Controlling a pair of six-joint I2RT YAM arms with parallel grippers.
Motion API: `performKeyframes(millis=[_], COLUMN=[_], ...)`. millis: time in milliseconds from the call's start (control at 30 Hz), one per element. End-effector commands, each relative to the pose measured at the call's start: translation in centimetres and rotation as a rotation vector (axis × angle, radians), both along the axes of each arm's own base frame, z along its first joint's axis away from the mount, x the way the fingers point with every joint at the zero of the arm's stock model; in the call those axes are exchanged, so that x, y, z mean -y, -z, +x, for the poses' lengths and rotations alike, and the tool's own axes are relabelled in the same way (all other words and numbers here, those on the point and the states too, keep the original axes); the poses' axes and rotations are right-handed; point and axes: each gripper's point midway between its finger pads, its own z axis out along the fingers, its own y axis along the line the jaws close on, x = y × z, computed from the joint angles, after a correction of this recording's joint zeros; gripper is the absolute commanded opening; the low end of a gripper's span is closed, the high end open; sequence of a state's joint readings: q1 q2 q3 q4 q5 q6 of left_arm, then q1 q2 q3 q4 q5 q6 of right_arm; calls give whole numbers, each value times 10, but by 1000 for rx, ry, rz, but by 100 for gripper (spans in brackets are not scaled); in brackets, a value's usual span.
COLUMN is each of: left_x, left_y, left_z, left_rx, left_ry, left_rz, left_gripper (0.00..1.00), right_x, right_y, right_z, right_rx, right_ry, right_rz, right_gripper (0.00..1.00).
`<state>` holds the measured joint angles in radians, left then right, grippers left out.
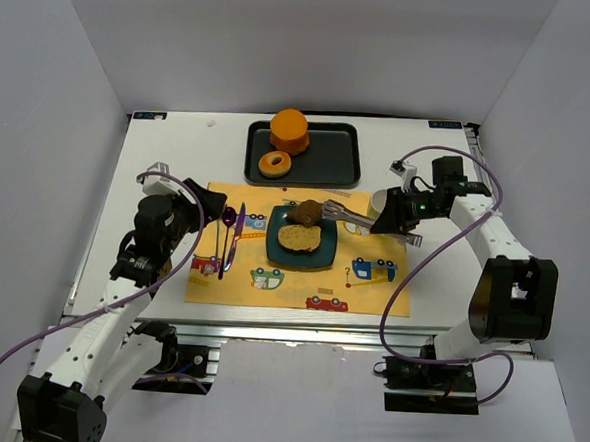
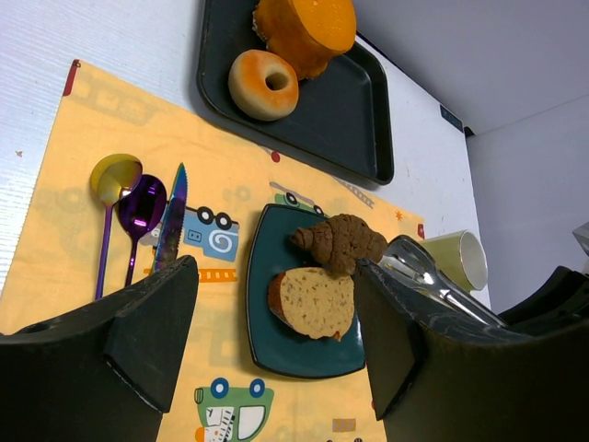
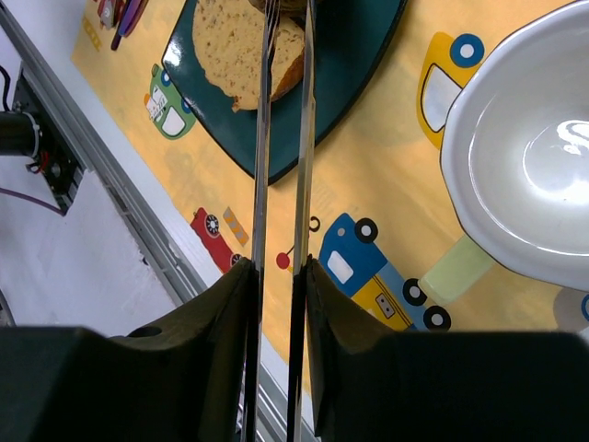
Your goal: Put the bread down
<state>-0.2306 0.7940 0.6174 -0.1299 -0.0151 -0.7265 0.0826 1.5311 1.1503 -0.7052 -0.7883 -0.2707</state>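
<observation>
R gripper is squeezed tight on the metal tongs. The 2 tong arms are pressed nearly together and stick out in front of it. Bread lies flat on the dark green plate, out ahead of the R gripper, near the far end of the tongs. The tong tips don't seem to be holding it, but the wrist view cuts them off. L gripper is open w/ nothing in it. The bread is well ahead of it & a bit to its right.

What could go wrong:
- A brown croissant touches the bread & sits right by the tong tips. A small push could knock it or slide it off the plate.
- The bread is thin & flat, so the tips may slip over it or pinch only the crust & drop it.
- The white mug is just beside the R gripper. A swing that way could bump or tip it.
- The tongs are long & smooth, so they might twist in the fingers.

Writing: no words I can read. The yellow mat has only car pics. Small dark tags at the far table corners are too tiny to read.
</observation>
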Motion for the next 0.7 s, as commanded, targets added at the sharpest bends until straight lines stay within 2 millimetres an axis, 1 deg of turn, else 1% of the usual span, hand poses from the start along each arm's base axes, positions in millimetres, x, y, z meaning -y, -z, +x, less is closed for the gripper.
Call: performKeyframes(millis=[0, 100, 300, 433, 567, 667], left_x=[-2, -2, 0, 0, 0, 0], left_y=[-1, -3, -4, -5, -4, -2], left_z=[-2, -1, 3, 3, 3, 2], left_rx=[10, 13, 11, 13, 13, 11], left_ry=[-7, -5, 2, 2, 1, 3], left_rz=[-4, -3, 2, 1, 2, 0], left_gripper=[78, 78, 78, 78, 78, 78], right_x=[-4, -5, -1, 2, 5, 6], right_y=[-16, -20, -33, -43, -47, -55], right_z=[3, 6, 19, 28, 32, 47], right_rx=[58, 75, 133, 183, 212, 267], right_ry=[-41, -37, -21, -15, -10, 20], right_rz=[24, 29, 2, -21, -46, -60], right_gripper=[33, 40, 44, 46, 46, 46])
